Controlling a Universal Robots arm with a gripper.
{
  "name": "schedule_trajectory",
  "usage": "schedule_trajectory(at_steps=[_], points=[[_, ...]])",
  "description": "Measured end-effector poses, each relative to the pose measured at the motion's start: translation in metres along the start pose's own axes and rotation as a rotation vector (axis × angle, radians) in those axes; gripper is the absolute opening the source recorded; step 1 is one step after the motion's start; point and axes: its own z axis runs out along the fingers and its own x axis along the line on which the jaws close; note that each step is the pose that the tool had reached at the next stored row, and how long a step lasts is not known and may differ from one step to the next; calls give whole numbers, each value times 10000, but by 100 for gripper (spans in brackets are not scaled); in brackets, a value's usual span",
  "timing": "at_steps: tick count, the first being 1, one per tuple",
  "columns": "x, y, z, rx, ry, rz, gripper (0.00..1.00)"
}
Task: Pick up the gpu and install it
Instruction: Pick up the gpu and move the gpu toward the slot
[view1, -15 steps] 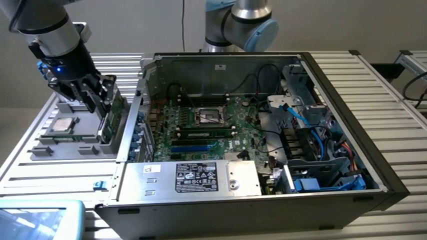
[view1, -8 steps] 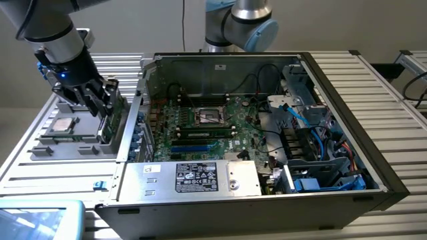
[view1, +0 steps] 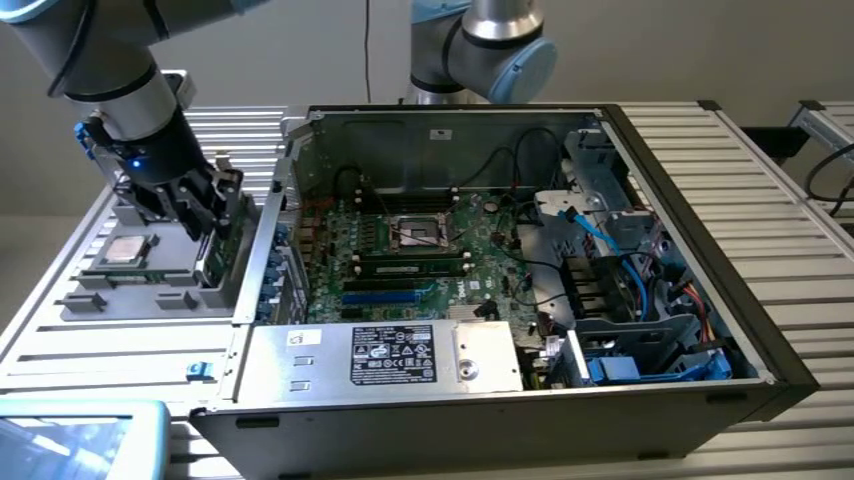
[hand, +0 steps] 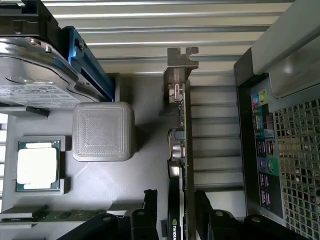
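Note:
The gpu (hand: 179, 150) stands on its long edge in a slot of the grey parts tray (hand: 140, 165), its metal bracket (hand: 181, 60) at one end and the black cooler face with a green logo near my fingers. My gripper (hand: 176, 212) is open and straddles the card, one black finger (hand: 150, 205) on each side, with a gap on the cooler side. In the exterior view the gripper (view1: 207, 225) is low over the tray (view1: 147, 295) at the exterior view's left of the case, with the gpu (view1: 218, 252) just beneath it.
On the tray lie a silver hard drive (hand: 30, 80), a processor (hand: 37, 165), a memory stick (hand: 50, 215) and a grey block (hand: 102, 131). The open computer case (view1: 694, 230) holds the motherboard (view1: 400, 240), blue slots (view1: 387, 292) and the power supply (view1: 400, 355). A second arm (view1: 481, 50) stands behind.

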Motion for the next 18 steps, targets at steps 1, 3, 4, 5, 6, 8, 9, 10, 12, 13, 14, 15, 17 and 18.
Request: schedule_trajectory(at_steps=[1, 3, 4, 5, 6, 8, 9, 10, 12, 13, 14, 15, 17, 18], points=[[0, -2, 18, -11, 0, 0, 44], [1, -7, 55, -38, 2, 1, 44], [1, -9, 73, -59, 2, 1, 44], [1, -8, 90, -77, 4, 2, 44], [2, -4, 103, -83, 4, 3, 44], [2, 16, 119, -83, 5, 2, 44], [3, 19, 125, -84, 4, 3, 44], [3, 20, 132, -84, 4, 1, 44], [3, 25, 153, -83, 8, 3, 44], [2, 27, 162, -83, 10, 3, 44], [1, 29, 167, -82, 14, 3, 44], [2, 31, 174, -83, 15, 3, 44], [2, 34, 185, -83, 16, 4, 44], [2, 34, 189, -83, 18, 3, 44]])
